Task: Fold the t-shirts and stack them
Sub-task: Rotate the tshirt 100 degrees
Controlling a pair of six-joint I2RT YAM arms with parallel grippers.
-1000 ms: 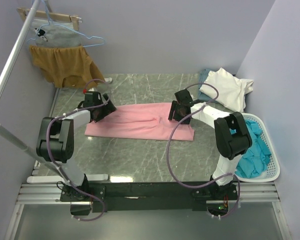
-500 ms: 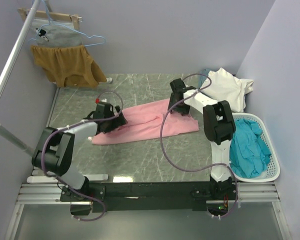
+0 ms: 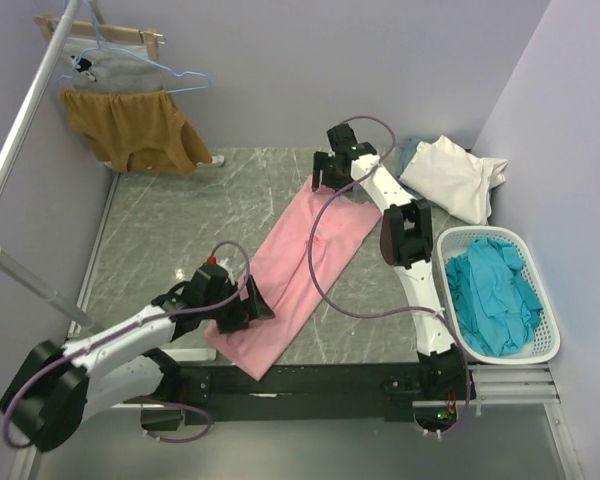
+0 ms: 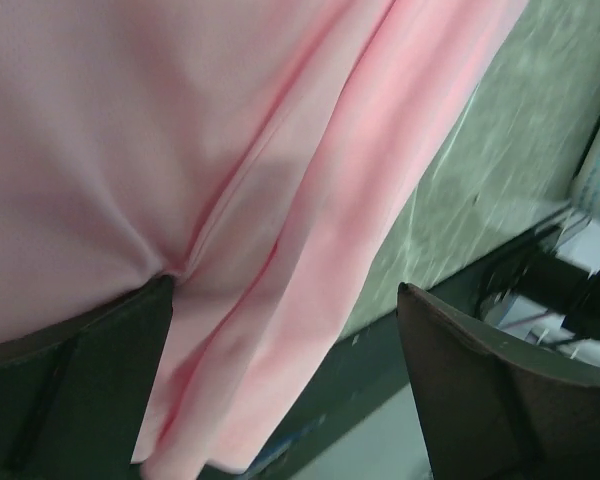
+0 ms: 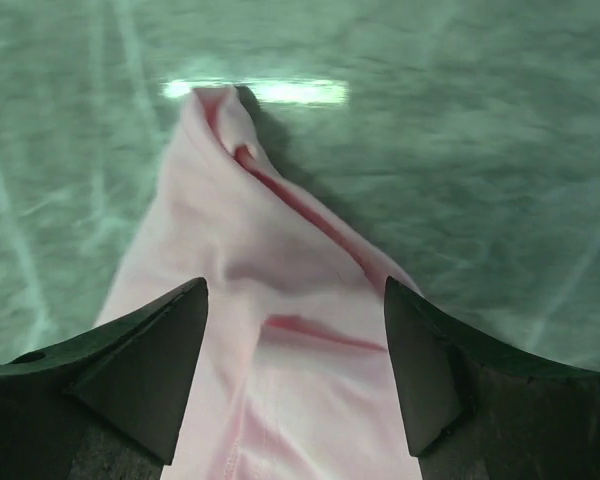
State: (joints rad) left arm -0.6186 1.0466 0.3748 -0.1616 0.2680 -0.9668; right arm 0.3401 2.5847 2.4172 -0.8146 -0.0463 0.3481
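A light pink t-shirt (image 3: 305, 255) lies folded in a long diagonal strip, from the far middle of the table to its near edge. My left gripper (image 3: 258, 310) is at the near end, open wide, with the pink cloth (image 4: 280, 150) lying against its left finger (image 4: 90, 370). My right gripper (image 3: 325, 188) is at the far end, open, its fingers straddling the bunched pink tip (image 5: 280, 300) without closing on it. A cream-white t-shirt (image 3: 450, 175) lies at the far right over a grey-blue one (image 3: 412, 150). Teal t-shirts (image 3: 490, 295) fill the basket.
The white basket (image 3: 545, 345) stands at the right edge. A mustard-brown garment (image 3: 130, 125) and a grey one (image 3: 115, 65) hang at the far left, and a slanted metal pole (image 3: 20, 140) runs down the left side. The pink shirt's near end (image 4: 230, 440) overhangs the dark front rail.
The pink shirt swung from lying crosswise to a diagonal. My left arm drew back to the near edge; my right arm reached to the far side, its jaws widening slightly.
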